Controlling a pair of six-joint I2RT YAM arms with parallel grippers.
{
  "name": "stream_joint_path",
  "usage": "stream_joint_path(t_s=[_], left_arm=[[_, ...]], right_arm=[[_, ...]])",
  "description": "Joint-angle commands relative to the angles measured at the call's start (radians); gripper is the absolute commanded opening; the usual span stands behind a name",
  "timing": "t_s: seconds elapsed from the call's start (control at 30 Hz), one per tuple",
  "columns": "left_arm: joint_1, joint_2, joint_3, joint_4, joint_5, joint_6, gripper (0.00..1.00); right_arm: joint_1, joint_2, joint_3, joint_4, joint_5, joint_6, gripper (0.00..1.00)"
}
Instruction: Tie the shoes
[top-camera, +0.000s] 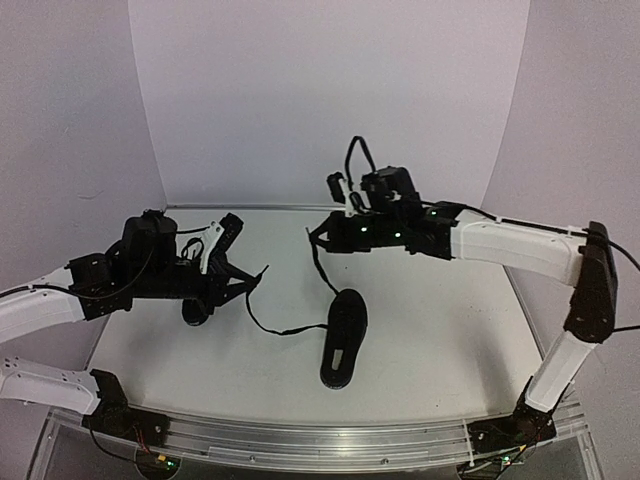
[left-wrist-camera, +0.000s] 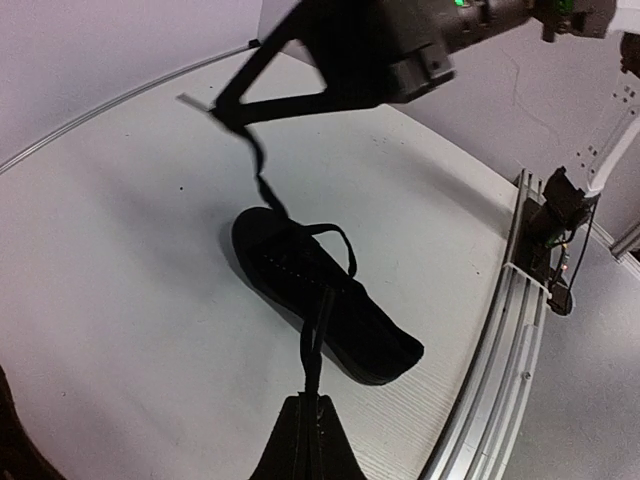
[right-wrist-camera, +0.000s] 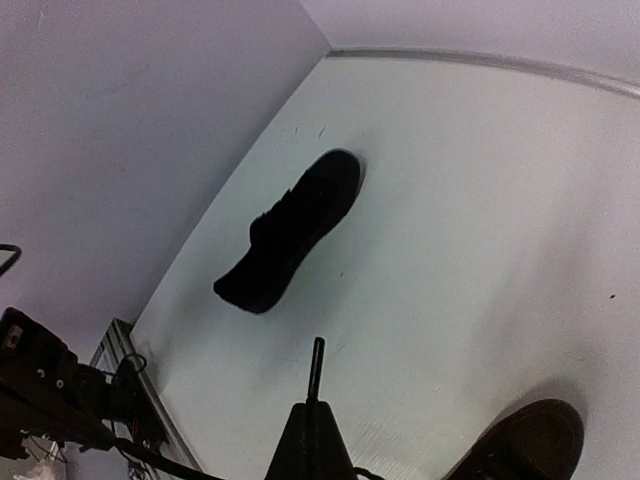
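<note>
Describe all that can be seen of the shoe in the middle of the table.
The middle shoe is small, black, low-top and matte, with a pale label inside. It stands on its sole on the white table, heel toward the near edge. Its thin laces are untied: the left gripper pinches one end, the right gripper the other.

White arm shells (top-camera: 510, 245); black joints (top-camera: 592, 290), cables (top-camera: 356, 150), right gripper (top-camera: 312, 232); green lights (top-camera: 397, 236)

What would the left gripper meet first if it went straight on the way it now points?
Probably the shoe at mid-table: the left gripper, jaws shut on its lace, points along that lace at the shoe's top. Depth is unclear.
</note>
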Motion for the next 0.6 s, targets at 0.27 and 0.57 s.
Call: stream_joint_path(t_s=[0.27, 0.57], left_arm=[[-0.030, -0.079, -0.040, 0.009, -0.055, 0.028, 0.00], [-0.031, 0.083, -0.016, 0.058, -0.071, 0.083, 0.00]], right_arm=[[0.067, 0.152, 0.124, -0.012, -0.068, 0.003, 0.74], [-0.064, -0.087, -0.207, -0.073, -0.043, -0.028, 0.67]])
